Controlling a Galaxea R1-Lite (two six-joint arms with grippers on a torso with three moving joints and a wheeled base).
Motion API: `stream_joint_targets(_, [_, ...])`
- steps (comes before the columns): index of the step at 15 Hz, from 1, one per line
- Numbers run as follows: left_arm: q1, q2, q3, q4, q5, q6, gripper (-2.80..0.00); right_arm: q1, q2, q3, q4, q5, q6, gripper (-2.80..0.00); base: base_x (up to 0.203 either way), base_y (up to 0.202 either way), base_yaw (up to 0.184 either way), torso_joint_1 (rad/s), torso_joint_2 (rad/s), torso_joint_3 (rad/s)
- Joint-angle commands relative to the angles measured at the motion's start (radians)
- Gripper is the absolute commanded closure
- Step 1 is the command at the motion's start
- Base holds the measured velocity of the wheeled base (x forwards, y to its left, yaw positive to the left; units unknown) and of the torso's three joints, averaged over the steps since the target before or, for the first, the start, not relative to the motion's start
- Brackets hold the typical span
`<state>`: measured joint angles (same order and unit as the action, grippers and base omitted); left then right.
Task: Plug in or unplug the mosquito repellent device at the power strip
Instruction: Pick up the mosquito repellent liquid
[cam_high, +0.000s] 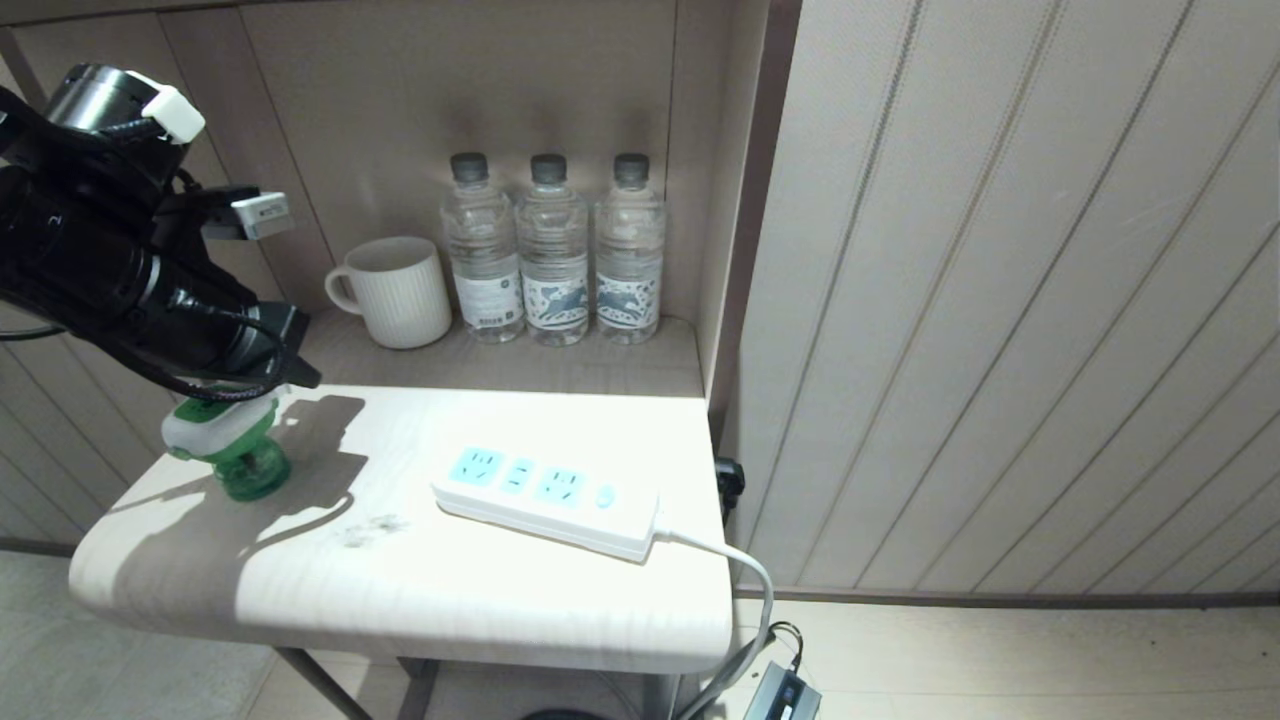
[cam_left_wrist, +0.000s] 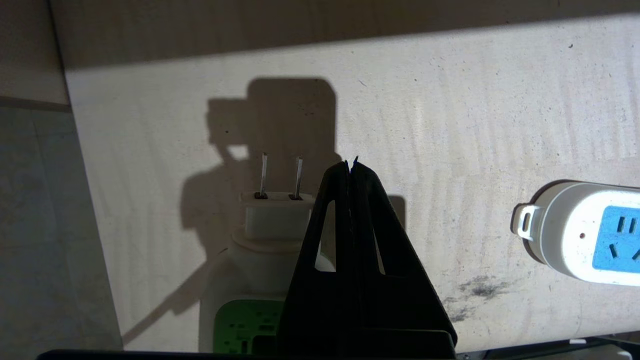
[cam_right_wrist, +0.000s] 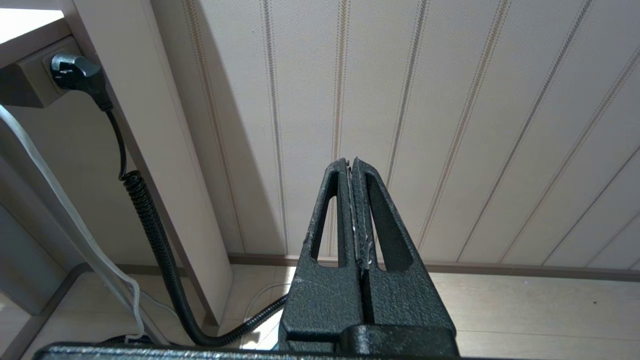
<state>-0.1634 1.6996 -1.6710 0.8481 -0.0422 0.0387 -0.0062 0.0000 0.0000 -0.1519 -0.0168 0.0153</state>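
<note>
1. The left gripper (cam_left_wrist: 350, 167) is hovering right over the device (cam_high: 232, 445) at the table's (cam_high: 420, 600) left edge, jaws pressed together, holding nothing.
2. The device is sitting unplugged, prongs (cam_left_wrist: 280, 175) bare, pointing along the tabletop.
3. The strip (cam_high: 548, 500) is lying well apart, toward the table's right side, its long axis running roughly left-right.
4. The right gripper (cam_right_wrist: 352, 165) is hanging closed by the wall, farther off.

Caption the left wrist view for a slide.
Shut left gripper beside the unplugged mosquito repellent device, power strip nearby.
</note>
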Motion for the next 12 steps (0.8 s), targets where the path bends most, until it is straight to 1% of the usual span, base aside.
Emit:
stream_joint_targets(1, [0.008,0.002,-0.015,0.008,0.001,0.002,0.0,0.0,0.0,0.0,-0.001,0.0,0.0,0.0,0.0,0.0,0.0,0.0,0.0,0.0])
stream_joint_targets(3, [0.016,0.002,-0.036,0.014,0.002,0.007,0.0,0.0,0.0,0.0,-0.001,0.0,0.0,0.0,0.0,0.0,0.0,0.0,0.0,0.0])
stream_joint_targets(8, [0.022,0.009,-0.038,0.008,0.005,0.004,0.0,0.0,0.0,0.0,-0.001,0.0,0.0,0.0,0.0,0.0,0.0,0.0,0.0,0.0])
stream_joint_targets(12, [0.028,-0.022,-0.059,0.003,-0.009,-0.019,0.0,0.0,0.0,0.0,-0.001,0.0,0.0,0.0,0.0,0.0,0.0,0.0,0.0,0.0])
